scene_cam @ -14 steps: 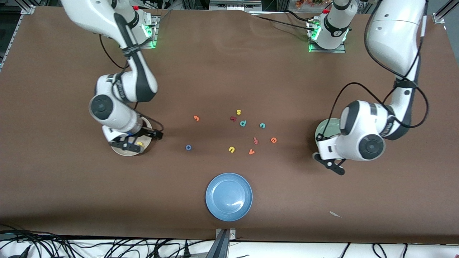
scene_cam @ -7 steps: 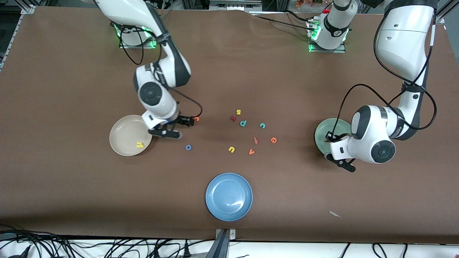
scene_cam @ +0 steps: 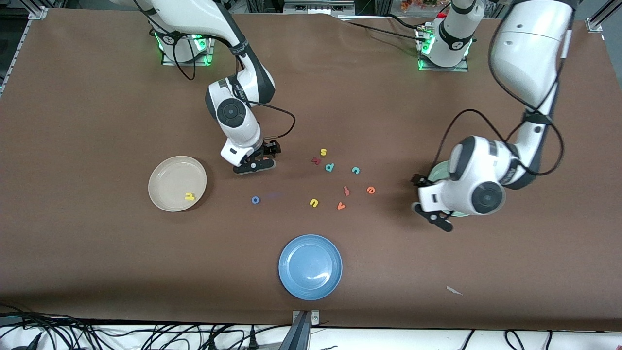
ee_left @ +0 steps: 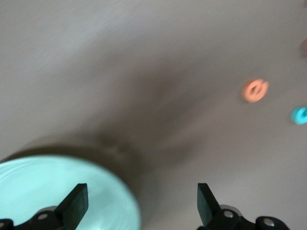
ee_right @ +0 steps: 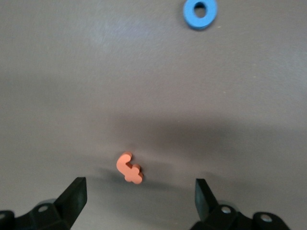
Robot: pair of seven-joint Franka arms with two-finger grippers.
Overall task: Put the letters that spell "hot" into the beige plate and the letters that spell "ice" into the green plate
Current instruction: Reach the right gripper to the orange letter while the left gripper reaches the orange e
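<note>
A brown surface [scene_cam: 97,253] fills my front view, with cables along its near edge. From here I see the beige plate [scene_cam: 167,177] toward the right arm's end, and the yellow h [scene_cam: 189,196] lies in it. The green plate [ee_left: 29,187] sits toward the left arm's end, mostly covered by the left arm in the front view; I cannot tell whether anything lies in it.

My right gripper [ee_right: 139,201] hangs low over the orange t [ee_right: 129,168], fingers spread wide with the t between them and holding nothing. The blue o [scene_cam: 255,200] lies on the surface nearer the front camera than that gripper, well apart from the beige plate.

My left gripper [ee_left: 141,206] is over the edge of the green plate, fingers wide apart and empty. Its wrist view shows the orange e [ee_left: 254,90] and the teal c [ee_left: 301,115] out on the surface. In the front view a red letter [scene_cam: 346,190] lies just beside the e.

The other letters are scattered mid-surface: a yellow s [scene_cam: 323,152], a dark red piece [scene_cam: 316,160], a teal p [scene_cam: 329,167], a yellow u [scene_cam: 314,202] and an orange v [scene_cam: 341,206]. A blue plate [scene_cam: 310,267] sits nearest the front camera.
</note>
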